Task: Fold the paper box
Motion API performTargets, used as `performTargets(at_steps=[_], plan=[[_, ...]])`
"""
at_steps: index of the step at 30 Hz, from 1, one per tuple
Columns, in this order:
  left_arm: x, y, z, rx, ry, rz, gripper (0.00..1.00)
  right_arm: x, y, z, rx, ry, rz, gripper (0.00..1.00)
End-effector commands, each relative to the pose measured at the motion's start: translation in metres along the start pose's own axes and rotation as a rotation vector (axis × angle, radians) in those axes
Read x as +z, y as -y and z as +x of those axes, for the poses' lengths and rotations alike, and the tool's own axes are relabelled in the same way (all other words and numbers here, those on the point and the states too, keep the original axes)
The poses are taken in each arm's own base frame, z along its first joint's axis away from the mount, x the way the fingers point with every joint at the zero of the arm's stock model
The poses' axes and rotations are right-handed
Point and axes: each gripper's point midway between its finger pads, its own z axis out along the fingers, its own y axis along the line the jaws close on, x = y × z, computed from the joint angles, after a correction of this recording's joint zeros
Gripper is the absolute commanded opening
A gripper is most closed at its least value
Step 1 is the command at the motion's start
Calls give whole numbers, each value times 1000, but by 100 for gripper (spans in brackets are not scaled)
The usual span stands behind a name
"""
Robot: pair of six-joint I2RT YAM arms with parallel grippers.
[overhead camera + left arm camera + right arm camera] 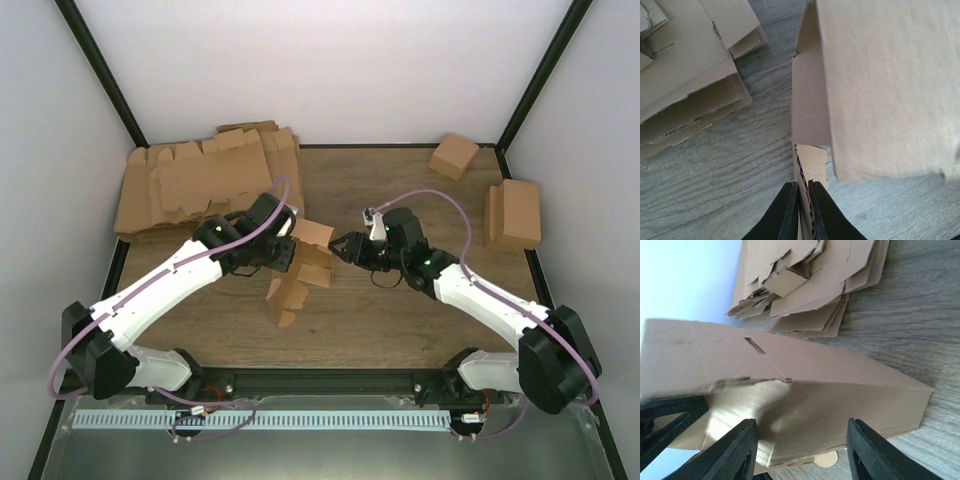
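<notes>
Two arms: both reach the paper box [300, 265], one from each side of it.
Paper box: half-formed brown cardboard, tilted, over the table [400, 300], between both sets of fingers.
Left fingers [787, 210]: together, clamped on a corrugated flap edge of the paper box.
Right fingers [735, 450]: apart, one on either side of the paper box's end panel.
Table: matte brown wood grain beneath the paper box.
Pile of flat blanks [200, 185]: just beyond the paper box, to its left.
Small box [453, 156]: well beyond the paper box, to its right.
Larger box [515, 213]: well right of the paper box.
Walls [330, 60]: plain white, beyond the paper box and on both sides of it.
</notes>
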Motion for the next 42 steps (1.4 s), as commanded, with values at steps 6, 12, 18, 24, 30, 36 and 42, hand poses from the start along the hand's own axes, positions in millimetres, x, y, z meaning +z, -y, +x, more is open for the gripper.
performTargets(at_steps=[6,12,18,24,30,36,42], plan=[[-17,7,-7,2,57,50,24,4,-8,-14,-15,25,-6,50],[-56,6,-35,-99,186,138,70,5,-4,-13,-16,21,2,50],[-79,-41,-55,-244,268,228,76,7,-5,-14,-29,15,1,50],[-54,-83,-46,-427,229,407,83,10,-8,-16,-42,7,-4,51],[-20,-86,-35,-506,179,582,84,13,-10,-17,-56,-4,-8,51],[-1,-78,-30,-525,146,682,83,16,-10,-16,-67,-16,-12,51],[9,-75,-30,-534,141,731,83,19,-10,-15,-75,-33,-16,51]])
